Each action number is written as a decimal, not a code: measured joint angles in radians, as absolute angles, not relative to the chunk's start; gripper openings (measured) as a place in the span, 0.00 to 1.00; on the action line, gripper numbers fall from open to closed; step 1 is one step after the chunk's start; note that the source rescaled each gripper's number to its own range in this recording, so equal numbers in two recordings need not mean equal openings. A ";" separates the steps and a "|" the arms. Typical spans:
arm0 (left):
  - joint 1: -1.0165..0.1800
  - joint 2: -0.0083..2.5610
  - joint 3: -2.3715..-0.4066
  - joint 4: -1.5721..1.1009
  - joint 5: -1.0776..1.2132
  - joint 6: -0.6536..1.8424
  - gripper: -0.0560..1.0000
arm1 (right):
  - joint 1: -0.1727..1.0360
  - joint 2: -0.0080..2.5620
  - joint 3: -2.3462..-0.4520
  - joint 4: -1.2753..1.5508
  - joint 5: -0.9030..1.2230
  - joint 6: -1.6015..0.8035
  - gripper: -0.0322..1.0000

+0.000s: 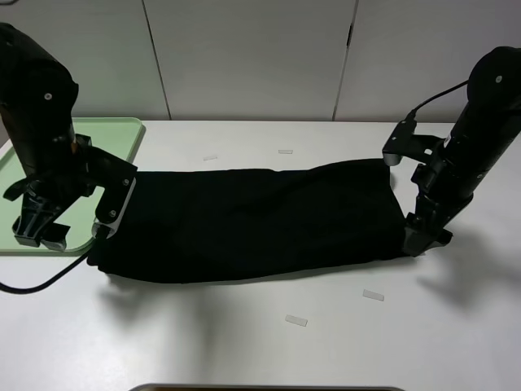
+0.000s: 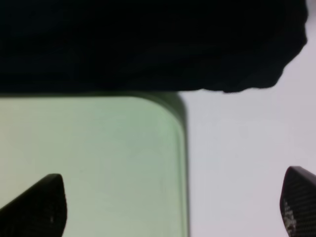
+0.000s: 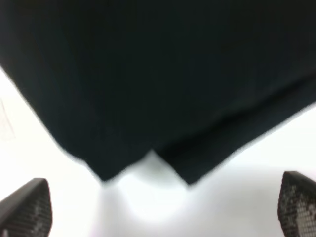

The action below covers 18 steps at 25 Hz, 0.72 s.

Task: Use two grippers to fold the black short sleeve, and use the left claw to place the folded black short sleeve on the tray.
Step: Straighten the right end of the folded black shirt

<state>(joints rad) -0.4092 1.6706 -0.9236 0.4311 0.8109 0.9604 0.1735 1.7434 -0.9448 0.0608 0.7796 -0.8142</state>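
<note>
One black short sleeve (image 1: 252, 224) lies spread as a long band on the white table (image 1: 269, 350), its length running from one arm to the other. At the garment's left end sits the tray (image 1: 122, 134), pale green. The cloth's edge meets the tray's near corner, and whether it overlaps the rim or only touches it cannot be told.

Over that same end hangs the left gripper (image 1: 73, 226), pointing down, partly above the tray's corner. Its fingertips (image 2: 42, 205) stand wide apart with only tray and table between them, and they grasp nothing.

At the garment's right end the right gripper (image 1: 422, 235) points down just beside the cloth's corner. Its fingertips (image 3: 27, 207) are spread just as wide, holding nothing. There the wrist view shows two cloth edges, one lying over the other.

Several small pale strips (image 1: 373, 295) lie on the table near the garment's long sides, some in front of it and some behind. Beyond the garment's far side stand pale cabinet panels (image 1: 244, 57).
</note>
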 joint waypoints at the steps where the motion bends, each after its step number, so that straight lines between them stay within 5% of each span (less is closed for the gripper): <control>1: -0.409 1.652 -0.923 0.431 0.803 0.960 0.86 | 0.173 1.741 -0.945 0.035 0.794 -0.781 1.00; 12: -0.409 1.334 -0.923 0.285 0.595 0.792 0.87 | 0.173 1.505 -0.945 -0.045 0.708 -0.684 1.00; 18: -0.409 1.127 -0.923 0.153 0.609 0.756 0.99 | 0.173 1.312 -0.945 -0.013 0.652 -0.683 1.00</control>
